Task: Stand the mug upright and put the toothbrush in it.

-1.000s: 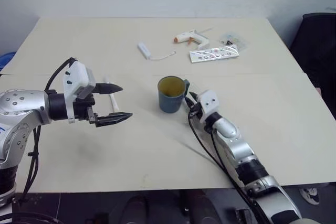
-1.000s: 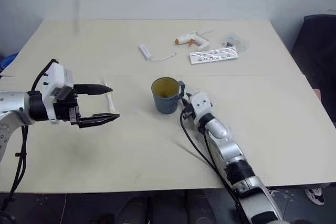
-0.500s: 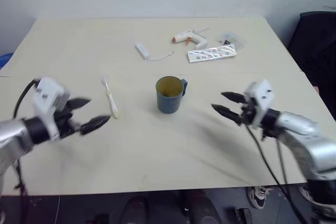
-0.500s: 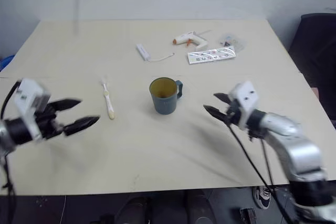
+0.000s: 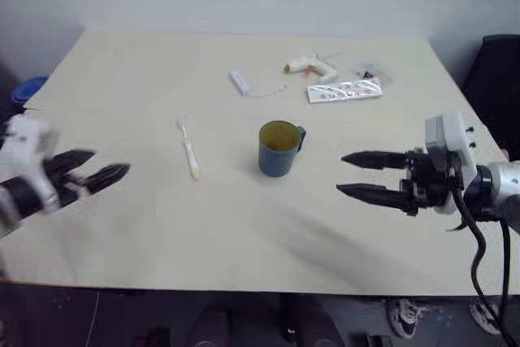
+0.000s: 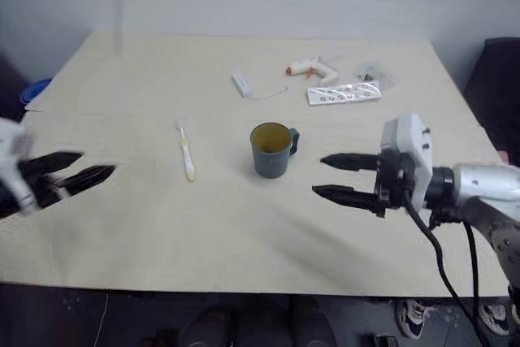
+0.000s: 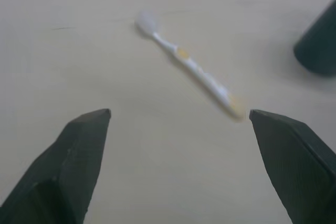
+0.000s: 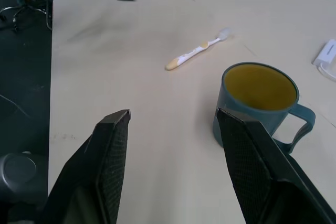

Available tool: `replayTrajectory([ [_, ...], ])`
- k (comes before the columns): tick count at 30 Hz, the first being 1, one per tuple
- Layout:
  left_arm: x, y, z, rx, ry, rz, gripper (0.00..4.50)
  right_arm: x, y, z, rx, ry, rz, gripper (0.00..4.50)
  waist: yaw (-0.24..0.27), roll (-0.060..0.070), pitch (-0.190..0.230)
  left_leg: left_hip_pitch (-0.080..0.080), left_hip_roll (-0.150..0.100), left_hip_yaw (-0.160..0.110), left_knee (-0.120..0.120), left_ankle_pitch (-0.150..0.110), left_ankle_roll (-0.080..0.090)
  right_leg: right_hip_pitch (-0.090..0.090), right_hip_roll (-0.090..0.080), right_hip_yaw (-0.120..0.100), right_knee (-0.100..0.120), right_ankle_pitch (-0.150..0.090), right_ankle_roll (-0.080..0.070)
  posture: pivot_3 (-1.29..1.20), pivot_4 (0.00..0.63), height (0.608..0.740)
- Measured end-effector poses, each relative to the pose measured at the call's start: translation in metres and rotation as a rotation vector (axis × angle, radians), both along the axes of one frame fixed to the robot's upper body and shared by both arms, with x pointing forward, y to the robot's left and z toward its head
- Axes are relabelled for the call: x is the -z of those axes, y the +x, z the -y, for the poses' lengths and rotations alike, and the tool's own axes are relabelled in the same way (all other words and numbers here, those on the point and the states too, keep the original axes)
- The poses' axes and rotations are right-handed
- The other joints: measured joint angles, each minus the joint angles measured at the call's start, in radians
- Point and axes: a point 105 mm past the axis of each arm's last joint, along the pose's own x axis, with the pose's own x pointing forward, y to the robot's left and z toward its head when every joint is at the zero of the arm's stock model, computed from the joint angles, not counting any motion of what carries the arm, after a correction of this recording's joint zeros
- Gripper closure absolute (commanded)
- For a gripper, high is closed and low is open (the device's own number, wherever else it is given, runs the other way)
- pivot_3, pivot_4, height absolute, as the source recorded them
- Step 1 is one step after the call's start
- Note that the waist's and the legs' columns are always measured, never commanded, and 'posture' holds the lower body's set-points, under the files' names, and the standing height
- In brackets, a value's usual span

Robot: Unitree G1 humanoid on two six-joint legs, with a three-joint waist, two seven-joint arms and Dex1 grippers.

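Mug [image 5: 279,149]: standing upright near the middle of the counter [image 5: 244,225], open end up, yellow inside showing, handle pointing toward the right side. Looking done already for the first half of the job.

Toothbrush [image 5: 188,146]: lying flat on the counter, a little way to the left of the mug, not touching it. White brush end pointing away, yellow end pointing near.

Left gripper [image 5: 91,175]: hanging over the left edge of the counter with fingers spread wide, holding nothing. Looking at the toothbrush from the wrist view [image 7: 189,69], with the brush lying slanted past the two fingers.

Right gripper [image 5: 366,175]: floating to the right of the mug, fingers apart, holding nothing, pointing at the mug from the side.

Step in hand: probably going for the toothbrush with the left gripper.

Doing it well: turning the gripper so the fingers go across the thin handle, not along it. Coming down low, since the brush is lying flat. Pinching the yellow part near the middle so it is not tipping.

Watching out: not bumping the mug. Keeping the right gripper out of the way.

Other stuff: white glue gun [image 5: 307,63] and small white device [image 5: 240,82] sitting far back, not needed.
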Motion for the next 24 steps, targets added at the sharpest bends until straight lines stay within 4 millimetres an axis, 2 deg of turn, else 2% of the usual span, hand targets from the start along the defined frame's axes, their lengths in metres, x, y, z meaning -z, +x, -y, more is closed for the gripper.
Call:
replayTrajectory([
  [2,0.009,0.028,0.028,-0.014,-0.074,-0.078,0.00,-0.006,0.002,-0.008,-0.024,0.006,0.020,1.79,0.002,-0.004,-0.002,-0.011,0.000,0.004,0.004,-0.001,0.001,-0.014,-0.002,-0.003,0.006,0.000,0.001,0.00,0.150,0.740],
  [4,0.020,0.045,0.053,-0.009,-0.067,-0.159,0.00,-0.010,0.002,-0.017,-0.051,0.025,0.038,1.79,0.003,-0.006,-0.003,-0.022,0.000,0.009,0.009,0.000,-0.006,-0.030,-0.002,-0.003,0.013,0.000,0.000,0.00,0.150,0.740],
  [5,0.025,0.053,0.060,-0.022,-0.062,-0.195,0.00,-0.010,0.003,-0.018,-0.049,0.028,0.034,1.79,0.004,-0.006,-0.003,-0.024,0.000,0.010,0.010,0.000,-0.007,-0.033,-0.002,-0.003,0.015,0.000,0.000,0.00,0.150,0.740],
  [8,0.032,0.073,0.062,-0.101,-0.046,-0.278,0.00,-0.007,0.004,-0.021,-0.043,0.039,0.016,1.79,0.008,-0.006,-0.003,-0.033,0.000,0.013,0.014,0.000,-0.008,-0.044,-0.001,-0.002,0.018,0.000,-0.001,0.00,0.150,0.740],
  [13,0.038,0.096,0.068,-0.176,-0.040,-0.345,0.00,-0.007,0.003,-0.026,-0.036,0.048,0.029,1.79,0.014,-0.006,-0.003,-0.028,-0.003,0.017,0.018,0.001,-0.004,-0.040,-0.001,-0.001,0.023,0.000,-0.001,0.00,0.150,0.740],
  [16,0.045,0.105,0.073,-0.209,-0.051,-0.382,0.00,-0.005,0.002,-0.027,-0.025,0.059,0.022,1.79,0.011,-0.006,-0.003,-0.010,-0.003,0.016,0.016,0.002,-0.003,-0.021,0.000,-0.002,0.020,0.001,-0.003,0.00,0.150,0.740],
  [19,0.048,0.114,0.077,-0.248,-0.068,-0.395,0.55,-0.002,0.001,-0.026,-0.012,0.059,0.015,1.76,0.012,-0.005,-0.004,0.002,-0.003,0.013,0.012,0.002,-0.003,-0.006,-0.001,-0.005,0.015,0.001,-0.004,0.00,0.150,0.740],
  [24,0.050,0.123,0.070,-0.315,-0.084,-0.380,2.04,-0.001,-0.001,-0.027,-0.004,0.059,0.020,1.76,0.013,-0.004,-0.004,0.002,-0.003,0.013,0.007,0.002,-0.003,-0.006,-0.001,-0.004,0.014,0.001,-0.003,0.00,0.150,0.740],
])
